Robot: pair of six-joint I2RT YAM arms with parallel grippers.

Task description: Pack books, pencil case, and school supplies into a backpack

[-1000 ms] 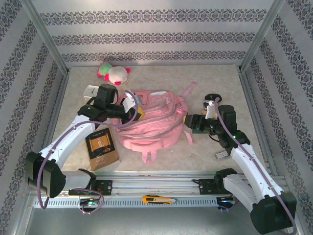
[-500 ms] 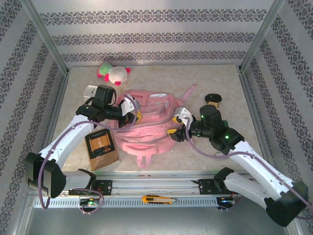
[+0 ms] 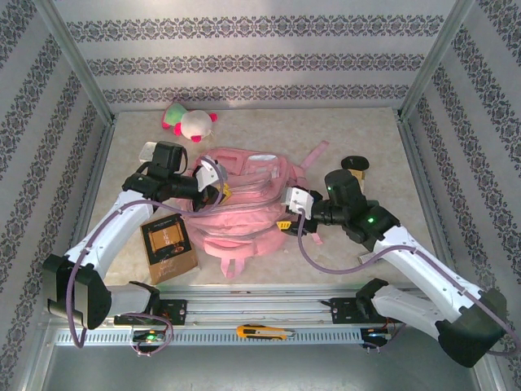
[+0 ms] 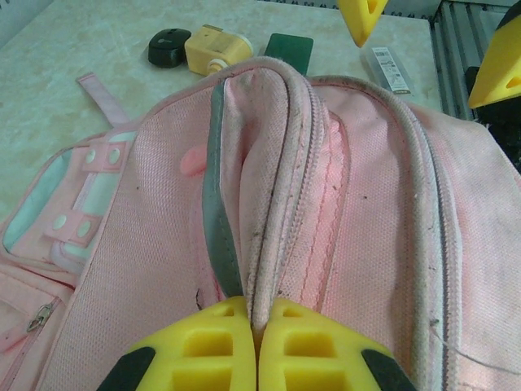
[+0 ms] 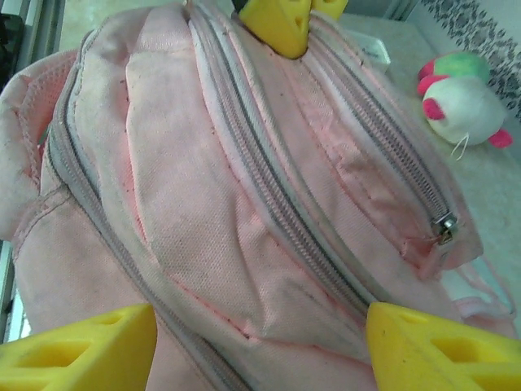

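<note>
The pink backpack lies mid-table. My left gripper is shut on a raised zip seam at the backpack's left end, its yellow fingertips pinching the fabric ridge. My right gripper hangs open at the right end, jaws wide over the pink fabric, touching nothing. The brown book lies left of the backpack. Beyond the backpack, the left wrist view shows the dark green pencil case and a pale bar.
A plush toy sits at the back, a white cube behind my left arm. A black oval lump and a pale yellow block lie at the right. A yellow-and-black cutter rests on the front rail.
My right arm swung left from the table's right side and its open gripper now hangs over the backpack's right end. My left gripper drew the seam slightly left, shifting the backpack.
</note>
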